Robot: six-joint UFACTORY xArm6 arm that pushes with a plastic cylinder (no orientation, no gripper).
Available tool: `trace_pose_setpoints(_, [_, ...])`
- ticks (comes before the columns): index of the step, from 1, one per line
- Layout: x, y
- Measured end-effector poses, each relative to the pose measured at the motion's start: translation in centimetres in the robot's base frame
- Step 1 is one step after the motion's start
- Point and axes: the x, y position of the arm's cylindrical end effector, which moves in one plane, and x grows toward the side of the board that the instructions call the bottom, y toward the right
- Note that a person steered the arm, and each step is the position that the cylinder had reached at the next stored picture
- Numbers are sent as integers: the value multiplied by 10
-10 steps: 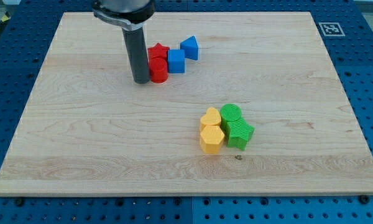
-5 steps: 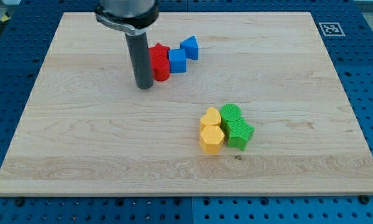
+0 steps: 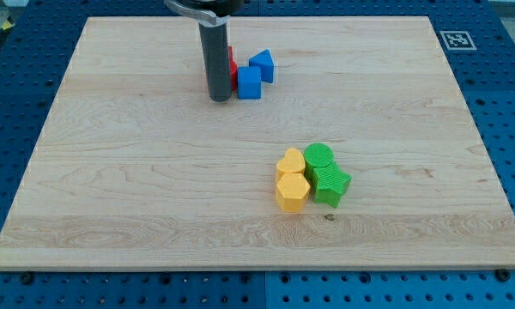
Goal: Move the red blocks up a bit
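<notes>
My tip (image 3: 220,97) rests on the board in the upper middle, just left of a blue cube (image 3: 249,83). The rod covers most of the red blocks (image 3: 232,69); only a thin red sliver shows at its right edge, so their shapes cannot be made out. A second blue block (image 3: 262,64) sits up and to the right of the cube, touching it. The tip stands at the lower side of the hidden red blocks, close against them.
Two yellow blocks (image 3: 291,179) and two green blocks (image 3: 326,174) form a tight cluster right of the board's centre. A printed marker (image 3: 456,39) sits at the board's top right corner. Blue perforated table surrounds the wooden board (image 3: 112,189).
My tip moved right and up, from left of the red blocks to beneath them. The red blocks shifted upward, the blue cube slightly right, and the rod now hides the reds.
</notes>
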Motion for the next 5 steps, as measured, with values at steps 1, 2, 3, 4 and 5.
trace_pose_setpoints(1, [13, 37])
trace_pose_setpoints(2, [8, 92])
trace_pose_setpoints(3, [-23, 117])
trace_pose_setpoints(4, [-36, 117])
trace_pose_setpoints(5, [-39, 108])
